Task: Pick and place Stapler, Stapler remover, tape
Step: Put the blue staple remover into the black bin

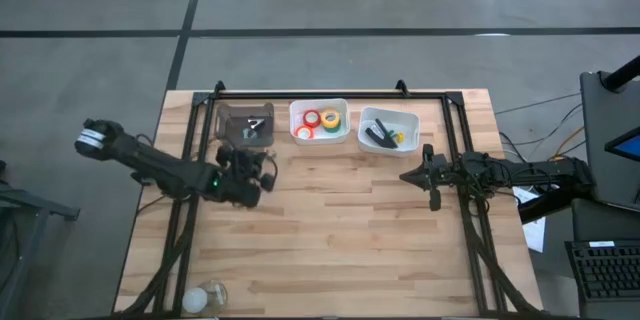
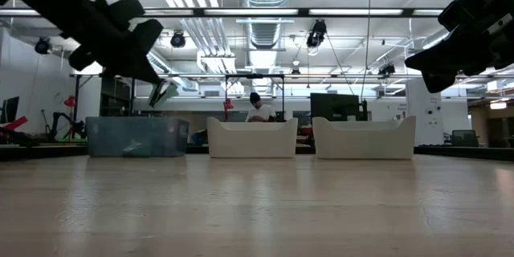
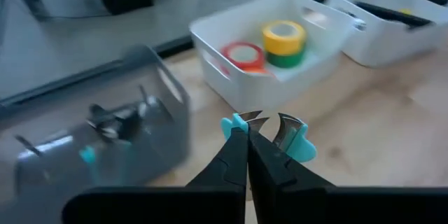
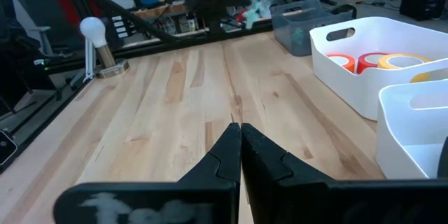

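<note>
My left gripper (image 3: 248, 140) is shut on a teal staple remover (image 3: 274, 134) with metal claws, in the air just in front of the grey see-through bin (image 1: 245, 123). That bin holds more staple removers (image 3: 115, 119). The middle white bin (image 1: 346, 132) holds the tape: two red rolls (image 3: 245, 54), and a yellow roll (image 3: 283, 33) lying on a green one (image 3: 287, 59). The black stapler (image 1: 379, 138) lies in the right white bin (image 1: 408, 118). My right gripper (image 1: 405, 175) hangs shut over the table's right side, touching nothing. My left gripper pinches the staple remover between its two fingers at their free ends. The teal grip (image 3: 302, 151) and the metal claws (image 3: 285, 127) stick out past the fingertips. The remover (image 2: 165, 92) is lifted clear, higher than the bins' rims.
The three bins stand in a row along the table's far edge inside a black frame (image 1: 330, 94). A small lamp with a round bulb (image 1: 205, 298) stands at the near left corner. Bare wood lies between the arms and toward the near edge.
</note>
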Robot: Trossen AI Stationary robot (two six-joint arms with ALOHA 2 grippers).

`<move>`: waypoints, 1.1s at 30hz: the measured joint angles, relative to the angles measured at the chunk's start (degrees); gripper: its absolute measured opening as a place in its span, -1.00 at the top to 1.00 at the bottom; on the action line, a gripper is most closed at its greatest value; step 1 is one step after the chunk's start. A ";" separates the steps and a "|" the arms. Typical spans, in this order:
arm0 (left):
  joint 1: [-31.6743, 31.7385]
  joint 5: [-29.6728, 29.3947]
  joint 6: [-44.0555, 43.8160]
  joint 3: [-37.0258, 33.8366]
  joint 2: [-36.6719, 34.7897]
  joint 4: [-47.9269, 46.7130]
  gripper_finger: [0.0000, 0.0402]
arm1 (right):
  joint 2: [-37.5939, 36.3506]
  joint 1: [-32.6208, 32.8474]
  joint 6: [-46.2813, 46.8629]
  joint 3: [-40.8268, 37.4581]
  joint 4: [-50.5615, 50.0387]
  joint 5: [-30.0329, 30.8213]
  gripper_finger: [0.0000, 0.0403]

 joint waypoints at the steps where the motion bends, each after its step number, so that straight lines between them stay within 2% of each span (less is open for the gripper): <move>1: 1.67 0.42 1.41 0.13 -0.94 -0.02 0.98 | 0.00 0.00 -0.01 0.00 -0.01 0.01 0.96; 10: 17.18 3.83 13.88 0.89 -8.19 0.99 0.99 | -0.02 0.01 0.00 0.00 -0.01 0.00 0.96; 14: 24.58 7.98 15.67 0.27 -7.82 0.87 0.96 | 0.00 0.00 -0.01 0.00 0.00 0.00 0.96; 18: 30.15 9.13 16.31 -0.47 -6.10 2.02 0.97 | 0.00 0.00 0.00 0.00 -0.02 -0.01 0.96; 24: 34.11 14.48 20.80 -1.99 -3.09 8.53 0.97 | 0.00 0.01 -0.01 0.00 0.00 0.01 0.96; 33: 35.53 14.94 22.93 -2.18 2.11 11.02 0.96 | 0.00 0.02 -0.02 0.00 -0.01 -0.01 0.96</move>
